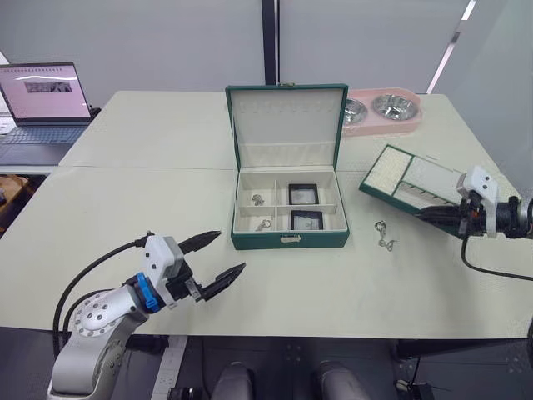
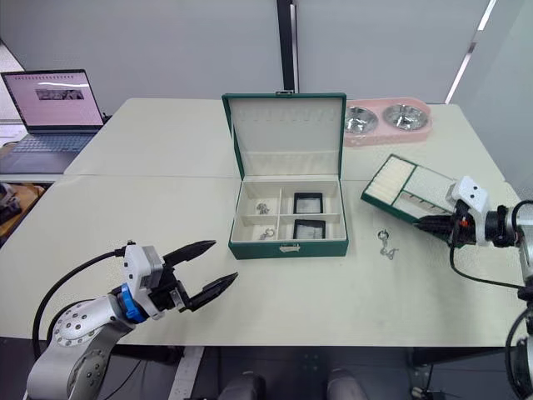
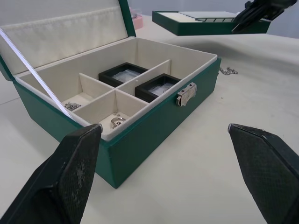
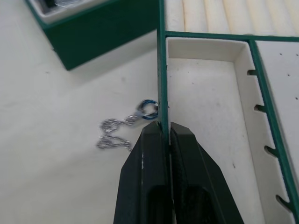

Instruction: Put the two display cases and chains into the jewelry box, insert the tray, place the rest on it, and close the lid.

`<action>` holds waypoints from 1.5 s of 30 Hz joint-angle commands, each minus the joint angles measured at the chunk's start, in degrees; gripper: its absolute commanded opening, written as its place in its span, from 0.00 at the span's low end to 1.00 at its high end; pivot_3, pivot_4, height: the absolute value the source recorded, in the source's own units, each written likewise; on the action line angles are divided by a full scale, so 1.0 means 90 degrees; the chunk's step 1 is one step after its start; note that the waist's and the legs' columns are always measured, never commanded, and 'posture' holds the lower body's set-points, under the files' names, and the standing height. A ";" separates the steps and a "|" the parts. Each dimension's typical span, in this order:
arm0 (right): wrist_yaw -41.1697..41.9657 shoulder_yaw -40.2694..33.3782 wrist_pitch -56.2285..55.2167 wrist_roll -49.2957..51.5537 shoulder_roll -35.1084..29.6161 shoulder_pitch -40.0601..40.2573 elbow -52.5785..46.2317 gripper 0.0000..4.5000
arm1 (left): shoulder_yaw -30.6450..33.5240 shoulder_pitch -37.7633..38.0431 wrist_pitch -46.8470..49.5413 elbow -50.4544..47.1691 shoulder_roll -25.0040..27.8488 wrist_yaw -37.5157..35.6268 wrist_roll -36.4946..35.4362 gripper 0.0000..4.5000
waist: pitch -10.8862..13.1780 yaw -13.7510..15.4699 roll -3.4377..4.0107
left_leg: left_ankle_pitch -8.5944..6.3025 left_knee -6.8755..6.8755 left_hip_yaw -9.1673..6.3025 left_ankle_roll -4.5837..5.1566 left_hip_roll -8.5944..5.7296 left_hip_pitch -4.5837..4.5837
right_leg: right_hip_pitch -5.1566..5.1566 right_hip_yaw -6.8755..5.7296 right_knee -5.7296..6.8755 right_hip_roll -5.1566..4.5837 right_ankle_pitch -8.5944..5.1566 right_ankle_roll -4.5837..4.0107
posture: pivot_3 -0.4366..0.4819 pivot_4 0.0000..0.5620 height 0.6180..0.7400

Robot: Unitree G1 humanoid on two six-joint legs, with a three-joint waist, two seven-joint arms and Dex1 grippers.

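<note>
The dark green jewelry box [image 1: 288,239] stands open mid-table, its lid [image 1: 287,117] upright. The two display cases [image 1: 303,194] [image 1: 306,220] lie in its right compartments. Two chains [image 1: 258,200] [image 1: 264,224] lie in the left ones. My right gripper [image 1: 433,215] is shut on the tray's wall [image 4: 162,84] and holds the tray [image 1: 408,177] tilted above the table, right of the box. One more chain [image 1: 384,235] lies on the table between box and tray. My left gripper [image 1: 221,257] hangs open in front of the box to its left, nothing between its fingers.
A pink double pet bowl [image 1: 385,108] with metal dishes sits behind the box to the right. An open laptop [image 1: 46,108] stands at the far left on another table. A seam runs across the tabletop left of the box.
</note>
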 commanded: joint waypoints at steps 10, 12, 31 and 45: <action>-0.0514 0.0213 0.2120 0.1436 -0.0305 -0.0162 -0.3443 0.00 | 0.0180 0.0413 -0.0046 -0.0555 -0.0108 0.0456 -0.0247 1.00 | 0.0004 0.0050 -0.0008 | 0.0000 0.0003 -0.0006 0.0000 -0.0001 -0.0001 | 0.0000 -0.0004 -0.0002 0.0004 0.0000 0.0000 | 0.48 0.27 1.00; -0.0680 0.0593 0.2185 0.1338 -0.0125 -0.0457 -0.3461 0.00 | 0.0205 0.0527 -0.0046 -0.0638 -0.0142 0.0514 -0.0266 1.00 | 0.0005 0.0046 -0.0008 | 0.0000 0.0003 -0.0008 0.0000 -0.0001 -0.0001 | 0.0000 -0.0006 -0.0002 0.0004 0.0000 0.0000 | 0.48 0.27 1.00; -0.0968 0.3206 0.1482 -0.0363 0.1546 -0.2492 -0.1931 0.00 | 0.0377 0.1237 -0.0119 -0.1175 -0.0384 0.1135 -0.0273 1.00 | 0.0016 0.0022 -0.0028 | 0.0000 0.0001 -0.0011 0.0000 0.0000 -0.0006 | -0.0012 -0.0010 0.0000 0.0000 0.0000 0.0000 | 0.48 0.27 1.00; -0.0879 0.3630 0.1650 -0.0912 0.2314 -0.3033 -0.1311 0.00 | 0.0373 0.1208 -0.0143 -0.1203 -0.0410 0.1251 -0.0232 1.00 | 0.0016 0.0000 -0.0028 | 0.0000 0.0000 -0.0012 0.0000 0.0000 -0.0008 | -0.0021 -0.0009 0.0008 0.0001 0.0000 0.0000 | 0.48 0.27 1.00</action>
